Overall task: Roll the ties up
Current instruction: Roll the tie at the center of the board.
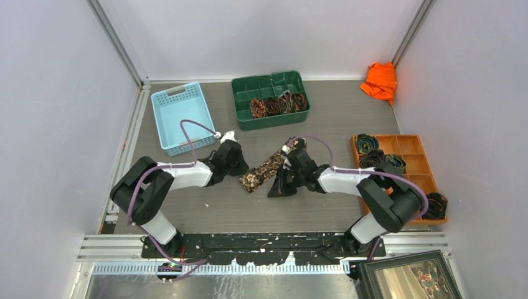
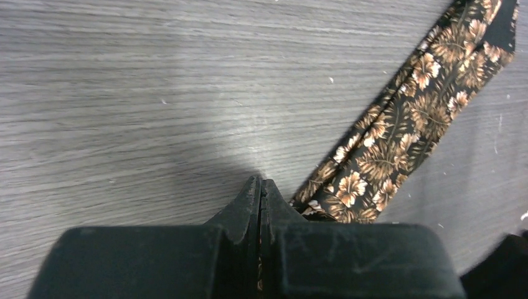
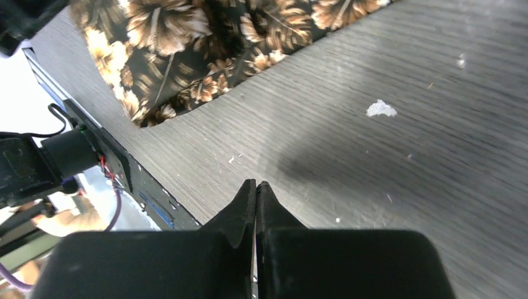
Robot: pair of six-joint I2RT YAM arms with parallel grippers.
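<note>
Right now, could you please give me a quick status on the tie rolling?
Left gripper shut at end of the brown floral fabric necktie. Right gripper shut, empty. Necktie lies unrolled, nothing across it.

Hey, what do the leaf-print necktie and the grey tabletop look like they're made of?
Brown leaf-print necktie: woven fabric, possibly silk or polyester; it has a slight sheen and soft folded edges. Grey tabletop: likely a matte wood-grain laminate, judging by its even, printed-looking streaks.
</note>
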